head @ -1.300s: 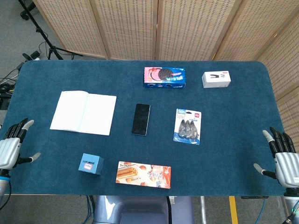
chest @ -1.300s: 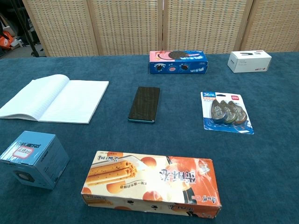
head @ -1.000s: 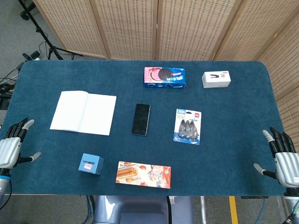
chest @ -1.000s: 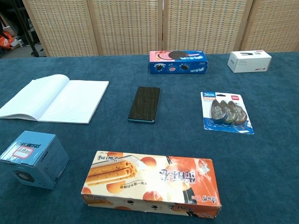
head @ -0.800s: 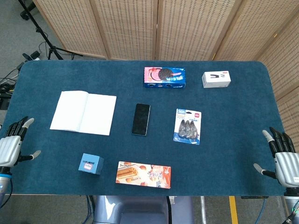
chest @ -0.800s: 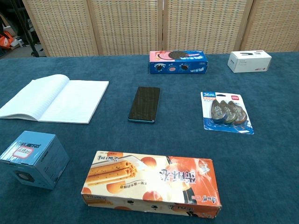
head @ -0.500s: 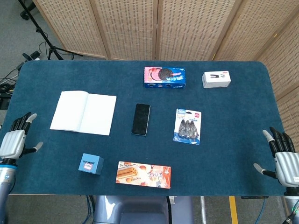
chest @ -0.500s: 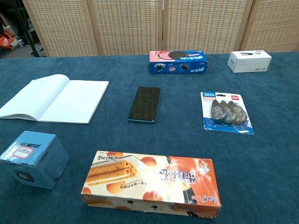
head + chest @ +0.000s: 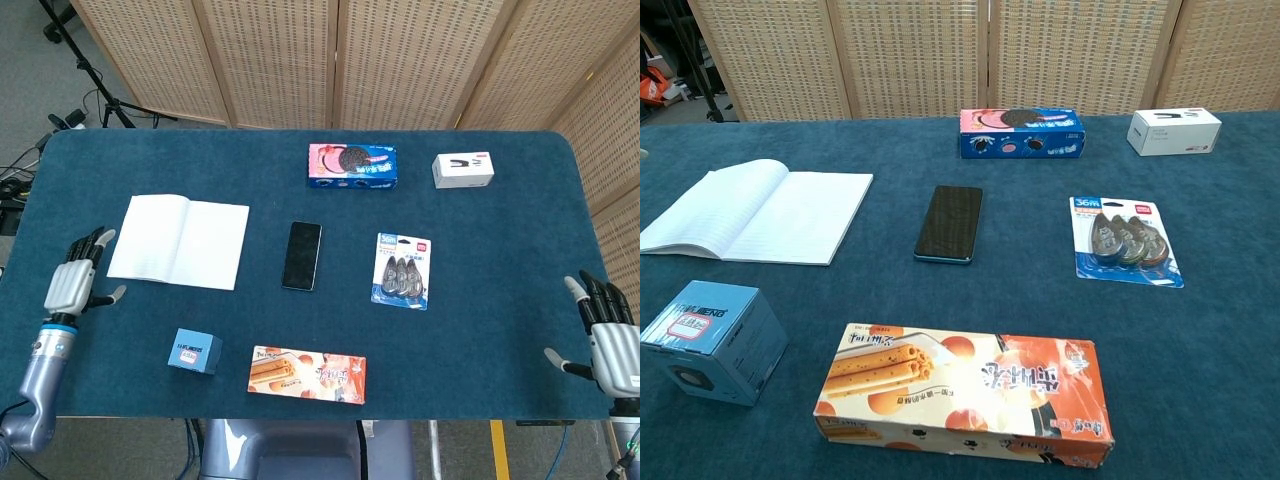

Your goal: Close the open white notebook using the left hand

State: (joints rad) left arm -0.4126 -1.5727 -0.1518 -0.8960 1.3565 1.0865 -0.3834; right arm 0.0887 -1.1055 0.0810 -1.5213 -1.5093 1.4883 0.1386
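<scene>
The white notebook [image 9: 179, 242] lies open and flat on the left part of the blue table; the chest view shows the notebook [image 9: 755, 211] with lined pages. My left hand [image 9: 74, 282] hovers over the table's left edge, just left of the notebook, fingers spread and holding nothing. At the table's right front corner my right hand [image 9: 606, 342] is held with fingers apart and nothing in it. Only a fingertip of my left hand appears in the chest view.
A black phone [image 9: 302, 255] lies right of the notebook. A small blue cube box [image 9: 194, 351] and a wafer-roll box [image 9: 307, 374] sit near the front edge. A cookie box [image 9: 352, 166], a white stapler box [image 9: 463, 170] and a correction-tape pack [image 9: 403, 271] lie further right.
My left hand has moved forward and rightward from the table's left front edge to just beside the notebook. The right hand and the objects have stayed put.
</scene>
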